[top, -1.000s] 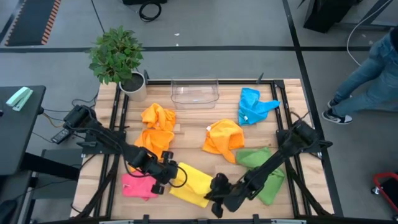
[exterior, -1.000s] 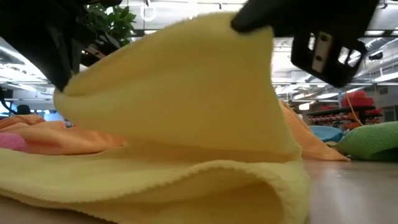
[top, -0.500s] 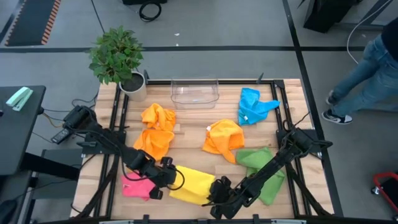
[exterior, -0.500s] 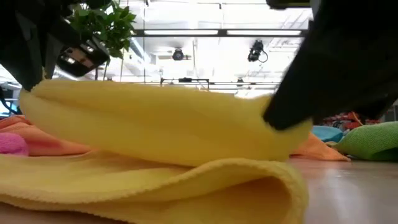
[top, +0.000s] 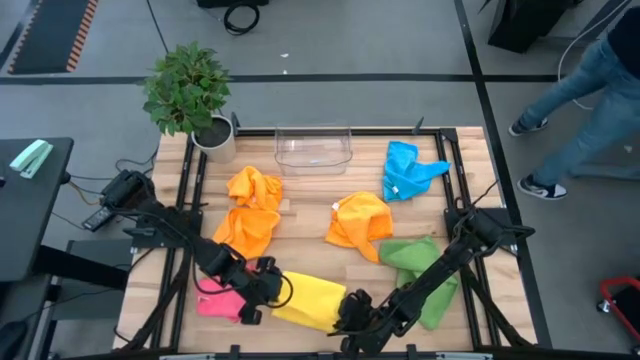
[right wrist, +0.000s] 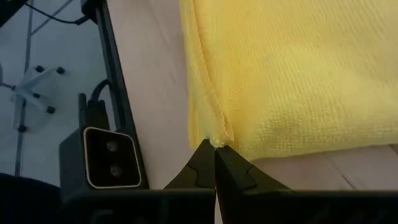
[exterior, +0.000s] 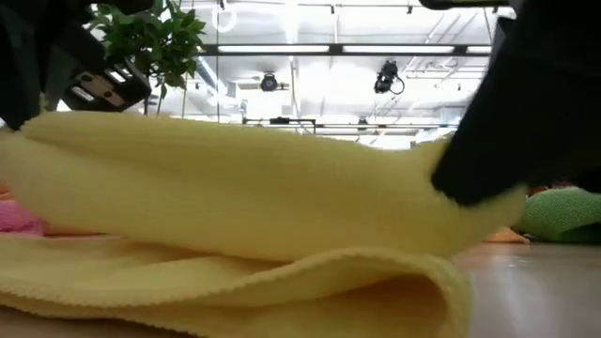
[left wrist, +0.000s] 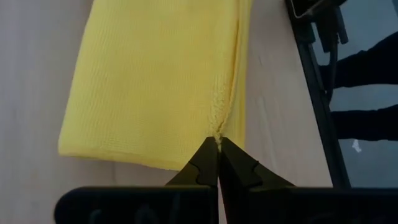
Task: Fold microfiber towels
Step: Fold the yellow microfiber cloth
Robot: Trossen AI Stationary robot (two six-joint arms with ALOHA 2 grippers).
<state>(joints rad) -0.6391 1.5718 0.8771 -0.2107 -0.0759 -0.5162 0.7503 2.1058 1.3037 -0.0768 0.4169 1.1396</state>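
Observation:
The yellow towel (top: 308,300) lies near the table's front edge, folded over on itself; in the low view its upper layer (exterior: 254,188) sags onto the lower one. My left gripper (top: 274,294) is shut on the towel's left end, beside the pink towel (top: 220,302). My right gripper (top: 343,316) is shut on the yellow towel's right end. Two orange towels (top: 250,208) lie crumpled farther back on the left. A third orange one (top: 358,222), a green one (top: 420,268) and a blue one (top: 408,168) lie on the right. My left gripper pinches a corner of the yellow towel's upper layer (left wrist: 217,132), where its hemmed edge ends, between its two fingertips (left wrist: 205,163). It slants down at the towel from the table's left. At this end the held layer is still raised above the layer below. My right gripper pinches the other corner of the upper layer (right wrist: 216,140), at the hem, between its two fingertips (right wrist: 204,163). It slants down at the towel from the table's right. In the low view this end (exterior: 470,211) stays a little above the fold beneath it.
A clear plastic bin (top: 313,148) stands at the middle of the far edge, and a potted plant (top: 190,95) at the far left corner. Black frame rails (top: 190,200) run along both sides of the table. A person's legs (top: 580,90) show beyond the right side.
Both grippers have moved down and toward the table's near edge, still shut on the yellow towel's corners. The raised upper layer has been drawn over the lower one and has sunk from a high arch to a low, flat fold.

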